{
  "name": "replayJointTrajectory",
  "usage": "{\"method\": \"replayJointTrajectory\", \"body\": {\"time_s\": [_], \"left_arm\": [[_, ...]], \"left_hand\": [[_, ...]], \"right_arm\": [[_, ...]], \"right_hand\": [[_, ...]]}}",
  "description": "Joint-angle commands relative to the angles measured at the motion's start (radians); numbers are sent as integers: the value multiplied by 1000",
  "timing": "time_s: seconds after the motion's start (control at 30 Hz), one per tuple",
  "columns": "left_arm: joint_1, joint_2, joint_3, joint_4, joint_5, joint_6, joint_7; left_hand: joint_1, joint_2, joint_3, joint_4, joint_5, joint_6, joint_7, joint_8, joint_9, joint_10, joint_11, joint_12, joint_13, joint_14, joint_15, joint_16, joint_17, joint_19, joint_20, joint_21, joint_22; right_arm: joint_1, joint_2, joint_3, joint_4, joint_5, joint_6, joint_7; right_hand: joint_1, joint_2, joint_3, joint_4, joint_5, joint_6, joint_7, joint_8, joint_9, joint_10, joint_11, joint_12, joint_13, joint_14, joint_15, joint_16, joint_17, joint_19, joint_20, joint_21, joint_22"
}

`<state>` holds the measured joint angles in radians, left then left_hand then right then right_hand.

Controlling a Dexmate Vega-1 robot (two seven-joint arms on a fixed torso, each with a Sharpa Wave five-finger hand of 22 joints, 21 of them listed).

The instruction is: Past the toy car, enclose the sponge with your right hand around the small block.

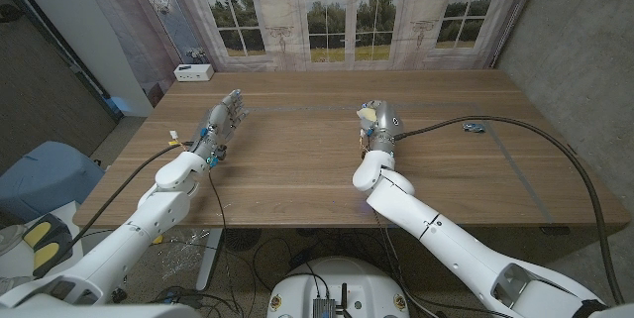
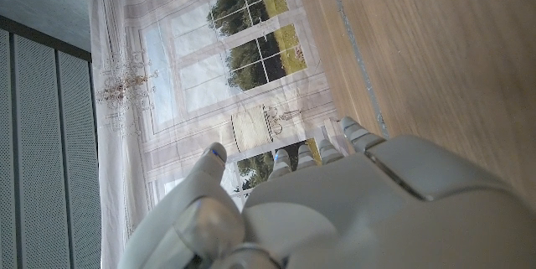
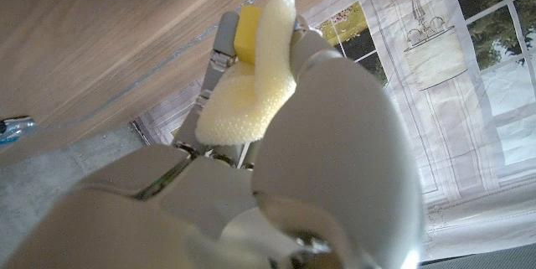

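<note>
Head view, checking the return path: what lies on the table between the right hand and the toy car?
In the head view, only the black cable crosses bare table between the right hand, holding the sponge, and the toy car.

I see a pale yellow sponge point(image 3: 247, 93), a brighter yellow block point(image 3: 248, 34), and a blue toy car point(image 1: 474, 127) on my brown wooden table point(image 1: 297, 159).
</note>
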<state>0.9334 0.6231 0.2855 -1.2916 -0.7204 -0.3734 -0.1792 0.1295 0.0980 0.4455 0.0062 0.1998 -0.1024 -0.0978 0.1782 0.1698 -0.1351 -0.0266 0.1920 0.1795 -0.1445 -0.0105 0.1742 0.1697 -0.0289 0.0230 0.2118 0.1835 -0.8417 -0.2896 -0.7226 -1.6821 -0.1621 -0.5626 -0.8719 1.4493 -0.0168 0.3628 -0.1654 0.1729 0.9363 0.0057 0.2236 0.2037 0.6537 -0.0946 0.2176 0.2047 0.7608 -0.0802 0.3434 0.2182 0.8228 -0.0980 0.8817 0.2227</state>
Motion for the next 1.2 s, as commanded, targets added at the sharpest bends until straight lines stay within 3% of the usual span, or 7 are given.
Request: {"method": "replayJointTrajectory", "body": {"time_s": [0.03,0.6,1.2], "left_arm": [[4,4,-3,-13,5,-2,9],[1,5,0,-23,11,6,19],[-8,3,6,-26,20,13,29]], "left_hand": [[6,0,1,-3,-3,-2,-6,2,3,-9,1,7,4,-5,2,6,3,2,1,1,6],[4,1,0,-3,-3,-1,-6,2,3,-8,-1,8,4,-5,1,5,3,1,1,1,6],[2,1,0,-4,-2,0,-5,2,3,-7,2,8,4,-5,2,5,3,0,3,0,6]], "right_arm": [[-50,-21,90,-7,127,287,77],[-105,-9,217,14,401,551,247],[-133,16,302,52,692,696,421]], "right_hand": [[158,150,4,2,6,3,9,-2,5,-2,3,-6,2,10,-154,-4,3,0,-122,5,0],[159,151,4,2,6,7,16,-4,6,-3,7,-9,2,11,-153,-8,2,-5,-122,14,-4],[162,153,6,3,7,5,22,-9,7,-1,14,-11,3,14,-153,-11,2,-11,-123,25,-9]]}}
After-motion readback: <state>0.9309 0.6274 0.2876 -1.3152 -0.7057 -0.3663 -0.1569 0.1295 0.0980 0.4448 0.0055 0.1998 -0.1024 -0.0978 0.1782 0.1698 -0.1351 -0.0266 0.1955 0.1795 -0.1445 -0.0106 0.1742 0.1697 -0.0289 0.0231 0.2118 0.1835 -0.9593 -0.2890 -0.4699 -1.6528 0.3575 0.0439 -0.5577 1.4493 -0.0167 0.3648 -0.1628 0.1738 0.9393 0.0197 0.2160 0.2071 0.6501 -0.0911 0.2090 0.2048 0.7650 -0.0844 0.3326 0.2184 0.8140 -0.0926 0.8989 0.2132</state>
